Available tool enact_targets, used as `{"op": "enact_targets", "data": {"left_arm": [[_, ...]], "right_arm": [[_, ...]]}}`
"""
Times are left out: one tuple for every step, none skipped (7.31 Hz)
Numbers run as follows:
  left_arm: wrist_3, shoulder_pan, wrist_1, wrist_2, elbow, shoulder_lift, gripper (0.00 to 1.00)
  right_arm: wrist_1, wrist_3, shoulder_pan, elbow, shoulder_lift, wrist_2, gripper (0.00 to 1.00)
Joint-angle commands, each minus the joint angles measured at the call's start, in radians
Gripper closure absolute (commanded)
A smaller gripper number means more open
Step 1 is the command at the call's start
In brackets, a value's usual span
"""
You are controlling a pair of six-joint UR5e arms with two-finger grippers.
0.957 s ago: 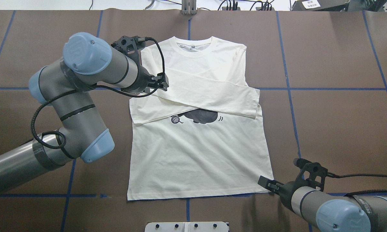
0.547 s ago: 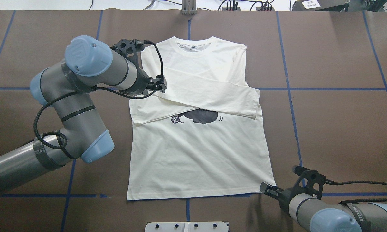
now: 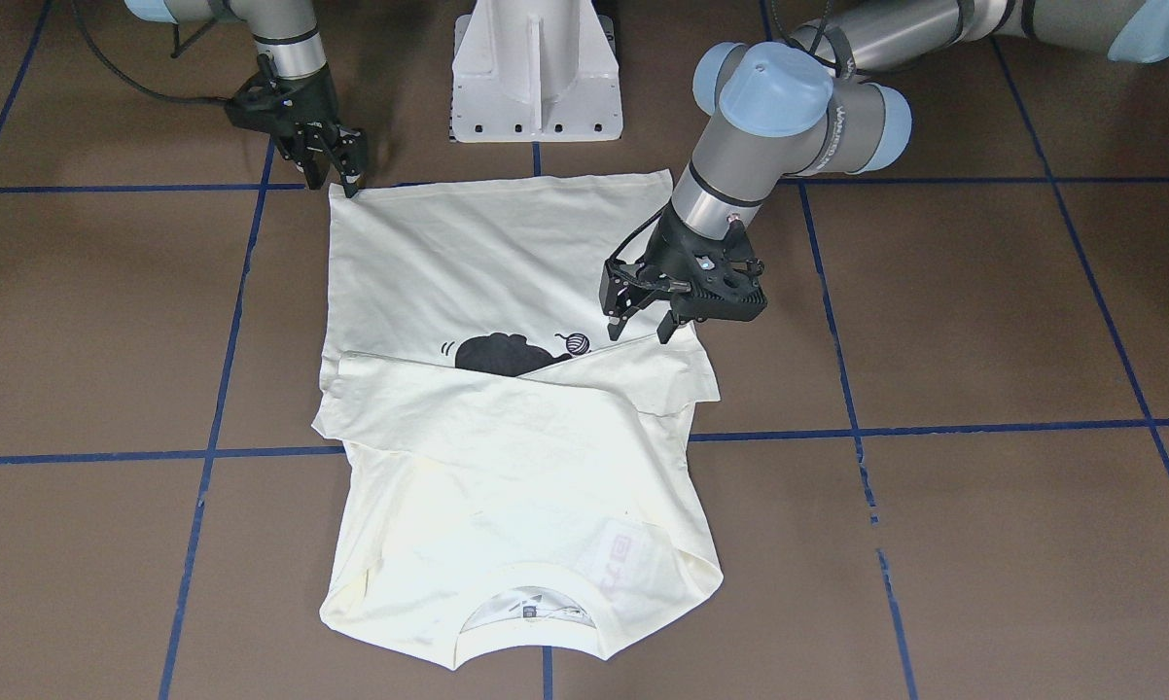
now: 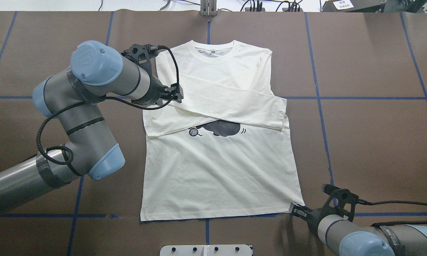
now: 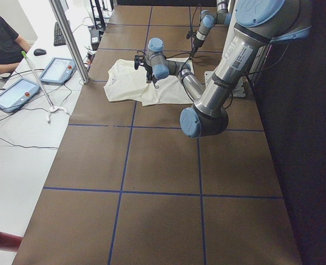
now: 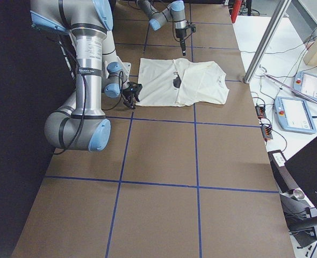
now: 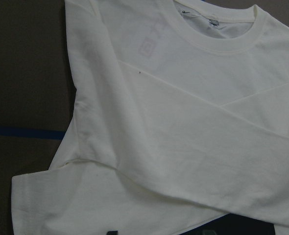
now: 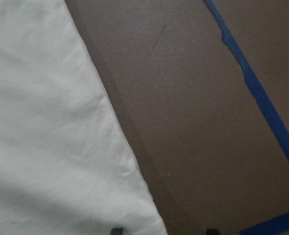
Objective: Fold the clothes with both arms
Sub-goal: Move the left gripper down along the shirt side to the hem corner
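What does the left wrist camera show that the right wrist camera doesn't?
Only the left wrist view shows the cream-white long-sleeved T-shirt's round collar and its sleeves folded across the chest. Only the right wrist view shows the shirt's bottom corner. Both show whitish cloth lying on the brown table with blue tape lines.

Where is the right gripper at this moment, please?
In the overhead view the right gripper is at the lower right, with its jaws open, just at the near hem corner of the T-shirt.
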State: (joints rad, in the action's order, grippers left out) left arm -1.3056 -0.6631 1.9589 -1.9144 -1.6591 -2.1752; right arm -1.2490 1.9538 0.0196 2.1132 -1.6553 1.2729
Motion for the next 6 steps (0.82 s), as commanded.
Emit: {"op": "enact_targets", "data": {"left_arm": [[-0.004, 0.000, 0.009, 0.000, -0.005, 0.012, 0.34], [-0.004, 0.000, 0.009, 0.000, -0.005, 0.014, 0.32], [-0.004, 0.000, 0.009, 0.000, -0.004, 0.017, 0.32], [-0.007, 0.005, 0.009, 0.000, -0.008, 0.044, 0.30], [-0.086, 0.011, 0.006, 0.005, -0.057, 0.063, 0.30], [-0.178, 0.086, 0.003, 0.023, -0.171, 0.174, 0.30]], "right_arm": [[0.000, 0.001, 0.000, 0.004, 0.000, 0.000, 1.00], [0.000, 0.001, 0.000, 0.001, 0.000, 0.000, 1.00], [0.002, 0.001, 0.002, 0.008, 0.000, -0.001, 1.00], [0.003, 0.001, 0.003, 0.013, 0.000, -0.003, 1.00], [0.003, 0.001, 0.003, 0.046, -0.001, 0.002, 1.00], [0.003, 0.004, 0.002, 0.059, -0.001, 0.008, 1.00]]}}
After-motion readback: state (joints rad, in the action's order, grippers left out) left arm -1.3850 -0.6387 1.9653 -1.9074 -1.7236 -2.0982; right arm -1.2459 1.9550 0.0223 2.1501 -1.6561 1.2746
